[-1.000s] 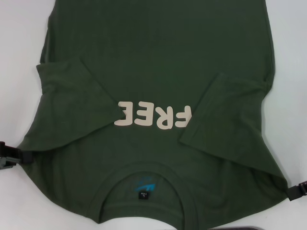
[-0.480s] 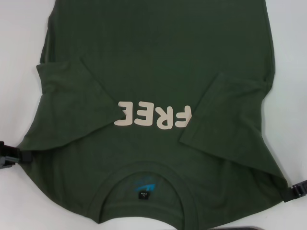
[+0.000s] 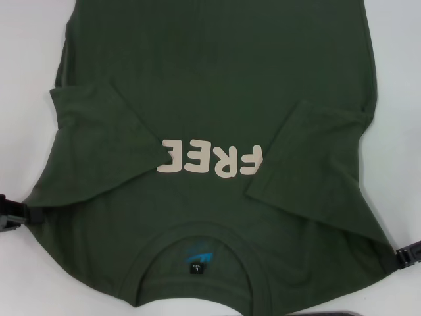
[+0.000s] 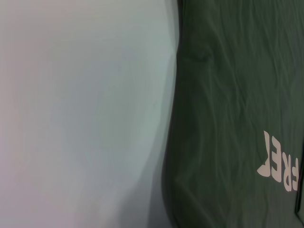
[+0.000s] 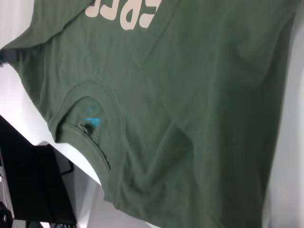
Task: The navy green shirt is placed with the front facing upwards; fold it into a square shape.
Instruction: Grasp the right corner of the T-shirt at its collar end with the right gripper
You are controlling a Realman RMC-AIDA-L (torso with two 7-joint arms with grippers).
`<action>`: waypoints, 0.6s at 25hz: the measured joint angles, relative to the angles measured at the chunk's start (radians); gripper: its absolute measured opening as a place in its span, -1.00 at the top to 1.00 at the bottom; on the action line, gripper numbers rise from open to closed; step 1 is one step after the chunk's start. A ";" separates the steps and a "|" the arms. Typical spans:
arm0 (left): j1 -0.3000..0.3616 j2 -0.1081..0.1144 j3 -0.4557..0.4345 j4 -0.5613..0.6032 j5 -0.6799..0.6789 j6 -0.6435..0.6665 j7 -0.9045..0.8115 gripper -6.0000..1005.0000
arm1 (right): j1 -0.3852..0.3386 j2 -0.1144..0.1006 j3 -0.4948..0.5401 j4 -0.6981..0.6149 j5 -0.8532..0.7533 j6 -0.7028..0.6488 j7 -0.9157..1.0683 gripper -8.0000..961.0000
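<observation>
olive shirt flat, both grippers at the frame edges

navy green shirt [image 3: 210, 131] lies face up on the white desk [image 3: 26, 79], sleeves folded inward, hem cut off. left gripper [image 3: 13, 214] touches its shoulder edge; right gripper [image 3: 406, 255] has drifted slightly outward. jaws: cannot tell.

Shirt [image 3: 217, 72]: dark green, front up on the white table [image 3: 26, 79], collar nearest the robot
Sleeves: both folded inward over the chest
Lettering: cream "FREE"
Left gripper [image 3: 14, 216]: at the shirt's left shoulder edge
Right gripper [image 3: 409, 255]: at the right shoulder edge
</observation>
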 joint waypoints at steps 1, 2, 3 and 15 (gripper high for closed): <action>0.000 0.000 0.000 0.000 0.000 0.000 0.000 0.92 | 0.002 0.000 0.000 0.003 0.000 0.002 0.001 -0.77; 0.000 0.000 0.000 0.000 0.000 0.000 0.001 0.92 | 0.005 0.001 -0.001 0.011 0.000 0.005 0.002 -0.77; 0.000 0.000 0.000 0.000 0.000 0.000 0.001 0.92 | 0.007 0.001 -0.003 0.018 0.000 0.009 0.002 -0.77; -0.002 0.001 0.000 0.001 0.001 0.000 0.001 0.92 | 0.023 0.001 0.001 0.048 0.000 0.030 0.001 -0.77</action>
